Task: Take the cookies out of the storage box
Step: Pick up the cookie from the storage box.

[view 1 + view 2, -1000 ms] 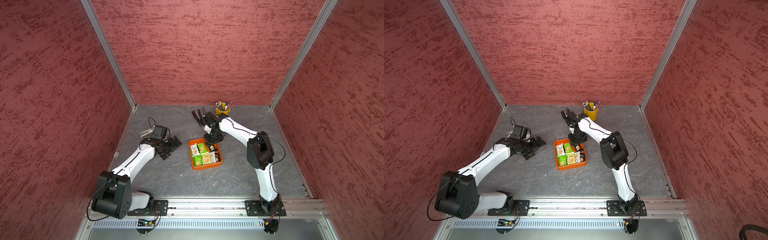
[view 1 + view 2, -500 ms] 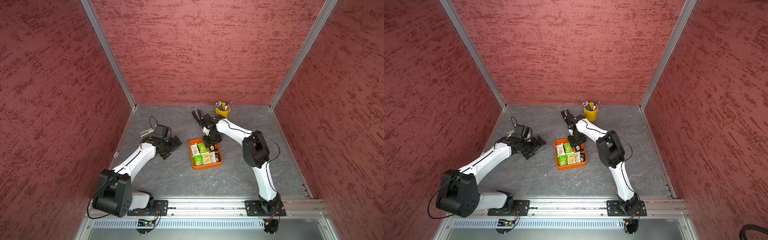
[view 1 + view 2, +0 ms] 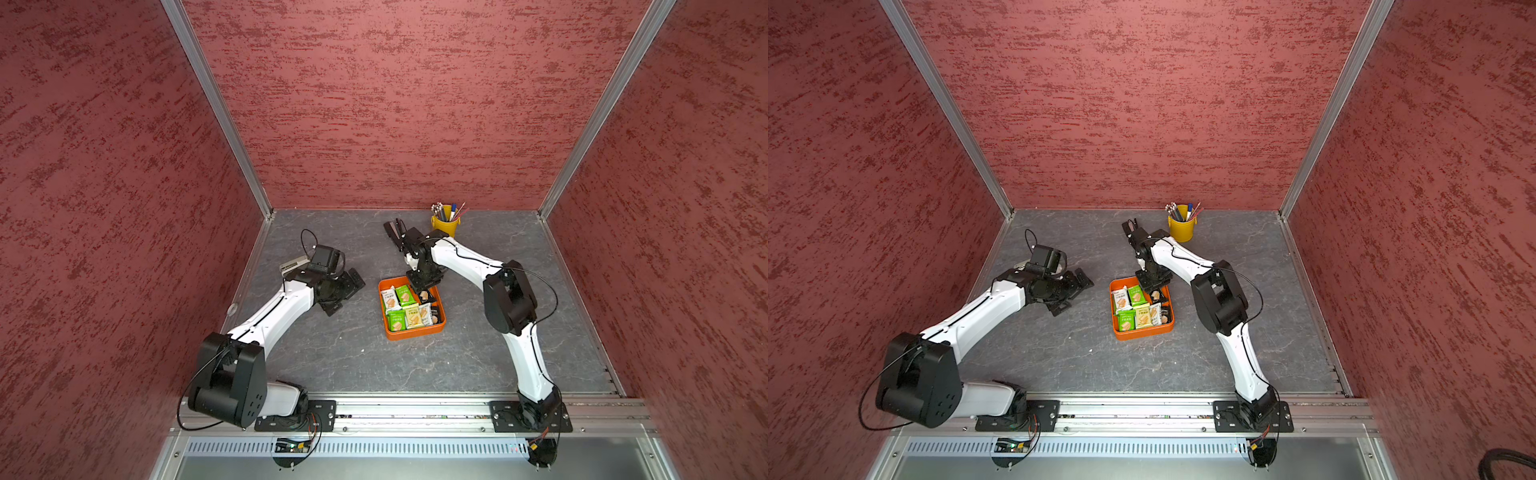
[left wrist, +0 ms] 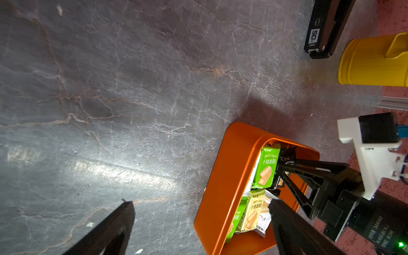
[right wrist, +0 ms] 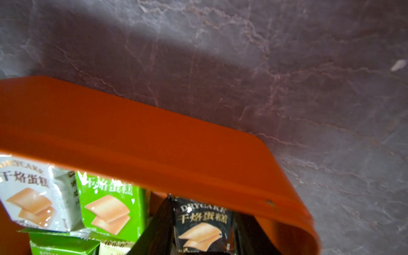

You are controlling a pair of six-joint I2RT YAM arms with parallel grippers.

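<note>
One black packet (image 5: 201,225) sits pinched between the fingers of the right claw (image 4: 280,169), down inside the box (image 3: 413,333) at its far right corner. The packet is below the rim; whether it is off the box floor cannot be told. The other cookies (image 3: 411,313), in green, white, pale yellow and black, lie crowded and partly overlapping in the box, to the left and near side of that claw. In both top views no packet lies on the table (image 3: 332,357) outside the box.

By my judgement the task is at its first pick: one grasp is made, nothing is set down, and every packet is yet to come out.

The right wrist points steeply down over the box's far wall. Its forearm slopes up to a raised elbow right of the box, and the next link drops to a base on the rail nearer than the box.

The left claw (image 3: 344,294) is spread wide and holds nothing. It hangs low over the table left of the box, near it but apart, aimed toward it, on a bent arm with its elbow raised high.

A stapler (image 4: 326,28) and a bucket (image 3: 445,227) stand beyond the box's far side.
</note>
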